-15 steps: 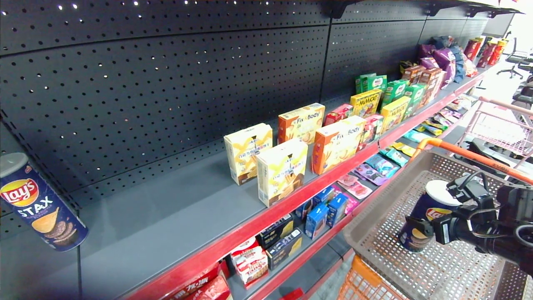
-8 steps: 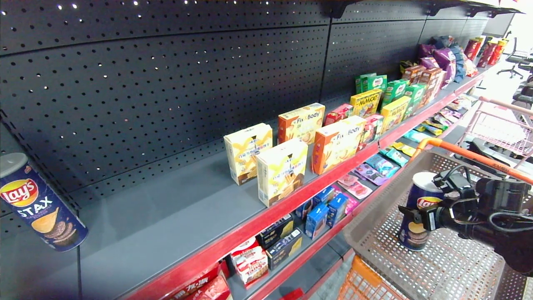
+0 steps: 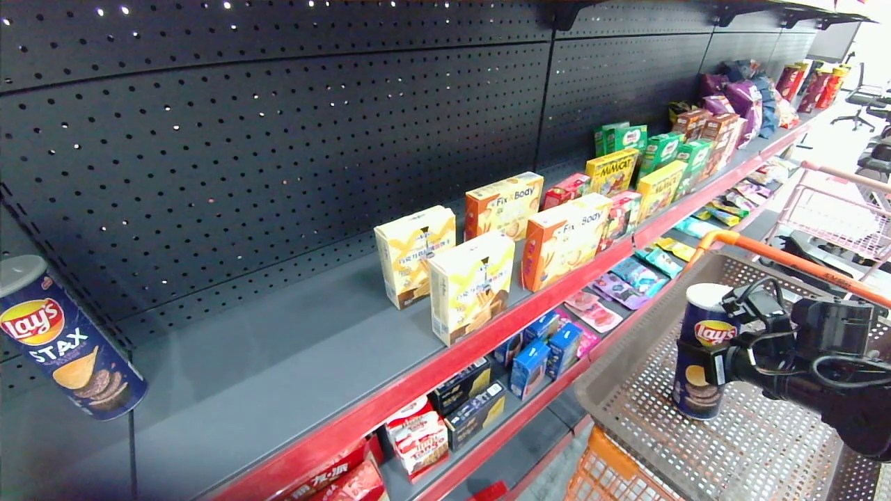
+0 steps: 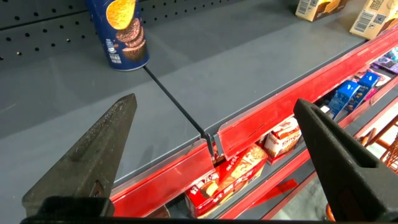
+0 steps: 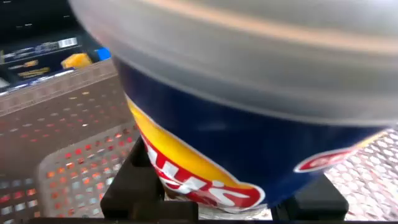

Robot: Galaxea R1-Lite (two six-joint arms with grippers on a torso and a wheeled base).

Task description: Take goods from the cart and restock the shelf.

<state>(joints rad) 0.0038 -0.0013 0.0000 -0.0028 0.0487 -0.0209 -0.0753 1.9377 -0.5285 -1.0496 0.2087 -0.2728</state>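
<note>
A blue chips can [image 3: 699,391] stands upright in the grey cart basket [image 3: 731,452] at the lower right. My right gripper [image 3: 698,353] is shut around its middle; up close, the can [image 5: 249,143] sits between the dark fingers [image 5: 140,186]. A second blue chips can [image 3: 62,341] stands at the far left of the grey shelf [image 3: 278,362]. My left gripper [image 4: 211,155] hangs open over that shelf's red front edge, a short way from this can [image 4: 118,31].
Yellow and orange snack boxes [image 3: 473,278] stand mid-shelf, with green and yellow boxes [image 3: 647,160] farther right. Lower shelves hold packets and small boxes [image 3: 536,355]. A pink cart [image 3: 835,209] stands behind the basket. Bare shelf lies between the left can and the boxes.
The can in my right gripper was leaning a second ago and now stands upright; the gripper has closed on it. The left can has not moved.
</note>
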